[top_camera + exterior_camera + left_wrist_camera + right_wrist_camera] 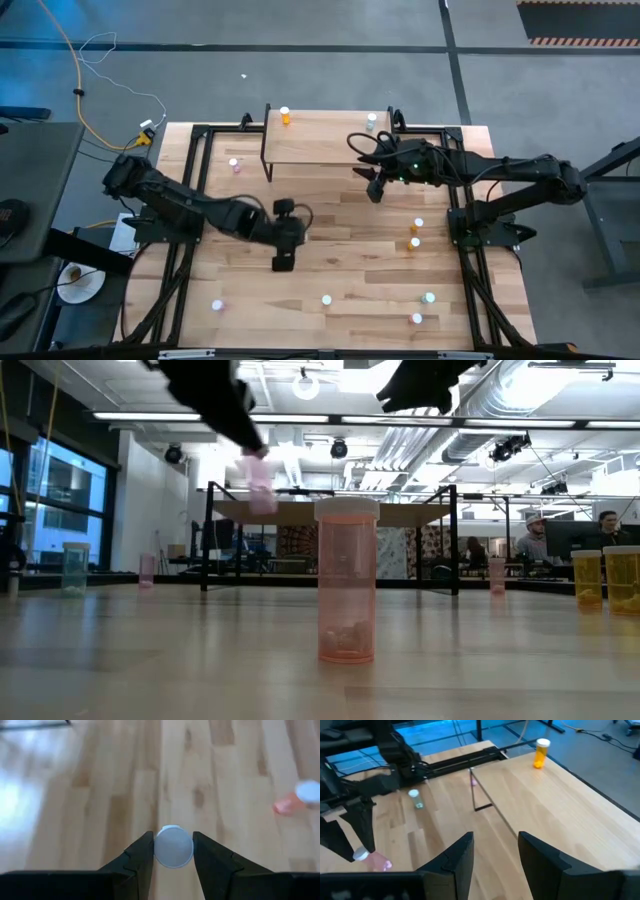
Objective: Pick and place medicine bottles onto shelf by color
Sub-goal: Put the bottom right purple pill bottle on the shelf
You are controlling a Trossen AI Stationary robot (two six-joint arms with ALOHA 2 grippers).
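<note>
My left gripper [173, 870] hangs above the middle of the table [283, 262], shut on a pink medicine bottle [258, 485] with a white cap. My right gripper [495, 860] is open and holds nothing; it hovers by the front right corner of the shelf [375, 188]. The shelf [320, 145], a light-wood platform on black legs, stands at the far middle. An orange bottle [286, 117] and a pale-capped one [371, 122] stand upright on it. Several more bottles stand on the table, among them a pink one [346, 585] close to the low camera. My left gripper pinches the pink bottle between its two fingers at its white-cap end [173, 846], one finger [140, 857] on each side. The fingers slant down from the table's left. The bottle is lifted clear of the table and tilted, its pink body [381, 864] sticking out below the fingertips.
Loose bottles stand at the near edge [326, 299], [217, 305], [428, 297], at the right [413, 242], and a pink one left of the shelf [234, 165]. Bare wood lies between the two grippers. Black frame rails [195, 170] run along the table's sides.
</note>
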